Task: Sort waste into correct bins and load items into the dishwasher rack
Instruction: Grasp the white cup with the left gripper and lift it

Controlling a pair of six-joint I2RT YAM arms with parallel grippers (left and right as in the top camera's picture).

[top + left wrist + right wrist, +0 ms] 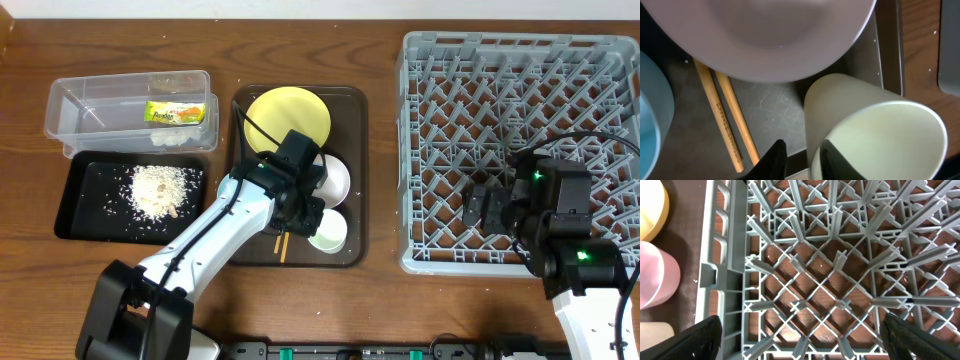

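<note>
Now, entry one: small white cup (880, 140), upright at the near right corner of the brown serving tray (350, 110), mid-bench.
- **Grip:** left gripper (804, 145) sits astride the cup's wall, one of its fingers (775, 160) outside and the other inside the mouth. The gap is narrow. The outer finger looks just off the wall, so a firm pinch cannot be told.
- **Step judged in hand:** take the cup to the dishwasher rack (415, 150).

Neighbours on the tray:
- White bowl (775, 40), just beside the cup on its far side. Contact cannot be told.
- Wooden chopsticks (722, 120), a pair lying flat to the cup's left.
- Light blue bowl (650, 125), beyond the chopsticks.
- Yellow plate (288, 115), at the tray's far edge.

Handling advice:
- Seat the wall deep between the fingers before tightening.
- Rise straight up, so the cup does not knock the bowl or drag the chopsticks.
- Cross the tray's right rim high, then set the cup mouth-down between pegs.

Further out:
- The rack fills the bench's right end.
- Right gripper (812, 340) hovers over the rack's near left part, fingers spread wide and empty. Choose a cell clear of it.
- At the left end, a clear box (90, 110) holds the snack wrapper (175, 112), and a black tray (90, 200) holds rice scraps (160, 188).
</note>
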